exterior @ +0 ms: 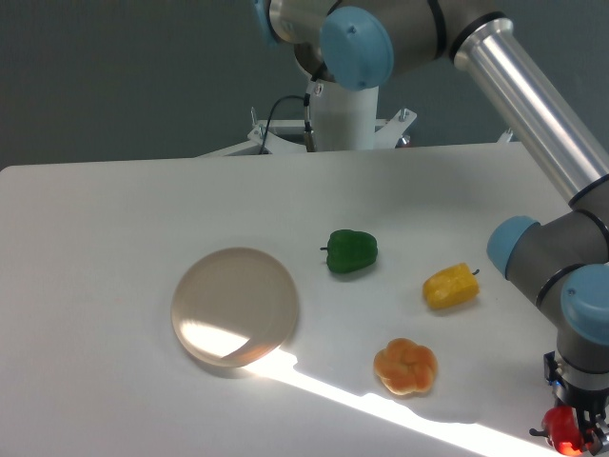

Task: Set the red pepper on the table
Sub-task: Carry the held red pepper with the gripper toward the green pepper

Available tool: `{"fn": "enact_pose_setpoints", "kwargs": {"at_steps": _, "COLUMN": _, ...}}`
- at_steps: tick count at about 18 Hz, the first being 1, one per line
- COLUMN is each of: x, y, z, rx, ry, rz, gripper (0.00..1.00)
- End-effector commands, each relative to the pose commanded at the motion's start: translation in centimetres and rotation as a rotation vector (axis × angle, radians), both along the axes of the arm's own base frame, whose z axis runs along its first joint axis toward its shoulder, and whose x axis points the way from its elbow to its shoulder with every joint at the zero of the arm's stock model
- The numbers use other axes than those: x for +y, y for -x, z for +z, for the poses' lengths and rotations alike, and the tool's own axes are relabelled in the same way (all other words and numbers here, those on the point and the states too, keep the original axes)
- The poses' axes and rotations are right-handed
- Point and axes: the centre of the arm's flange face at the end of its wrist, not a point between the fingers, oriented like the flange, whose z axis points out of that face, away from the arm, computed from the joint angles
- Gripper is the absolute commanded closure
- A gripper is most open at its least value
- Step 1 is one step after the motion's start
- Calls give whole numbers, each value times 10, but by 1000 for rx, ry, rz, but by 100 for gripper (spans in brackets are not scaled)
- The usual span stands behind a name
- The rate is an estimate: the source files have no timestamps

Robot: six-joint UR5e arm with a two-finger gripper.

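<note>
Hand (pixel 574 433) around glossy red pepper (pixel 565 427)

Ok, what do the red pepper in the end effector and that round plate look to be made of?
The red pepper, at the end effector by the frame's bottom right corner, looks like glossy moulded plastic: saturated red with a bright sheen, though it is partly hidden. The plate looks like opaque beige plastic, possibly ceramic: sunlight falls in a bright patch on its lower part, and its finish is smooth and dull.

Robot lab: UR5e arm (pixel 533 105), white table (pixel 95 248), toy veg
</note>
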Motion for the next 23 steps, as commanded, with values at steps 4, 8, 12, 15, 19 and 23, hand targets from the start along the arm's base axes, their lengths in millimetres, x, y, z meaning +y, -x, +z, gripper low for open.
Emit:
{"fn": "enact_pose_setpoints", "kwargs": {"at_steps": 4, "x": 1, "y": -14, "z": 2, "rx": -20, "ry": 14, "rz": -9, "gripper": 51}}
{"fn": "enact_pose_setpoints", "kwargs": {"at_steps": 8, "x": -17, "y": -47, "z": 11, "rx": -80, "ry": 37, "rz": -14, "gripper": 50}}
{"fn": "enact_pose_setpoints", "kwargs": {"at_steps": 12, "x": -24, "y": -102, "z": 21, "rx": -144, "ry": 50, "rz": -36, "gripper": 51}}
{"fn": "enact_pose_setpoints", "kwargs": {"at_steps": 15, "x": -31, "y": -135, "z": 21, "rx": -177, "ry": 69, "rz": -40, "gripper": 50}}
{"fn": "enact_pose_setpoints", "kwargs": {"at_steps": 19, "x": -45, "y": -176, "z": 20, "rx": -217, "ry": 92, "rz": -45, "gripper": 50}}
{"fn": "enact_pose_setpoints", "kwargs": {"at_steps": 23, "x": -47, "y": -222, "z": 10, "rx": -256, "ry": 112, "rz": -55, "gripper": 50}}
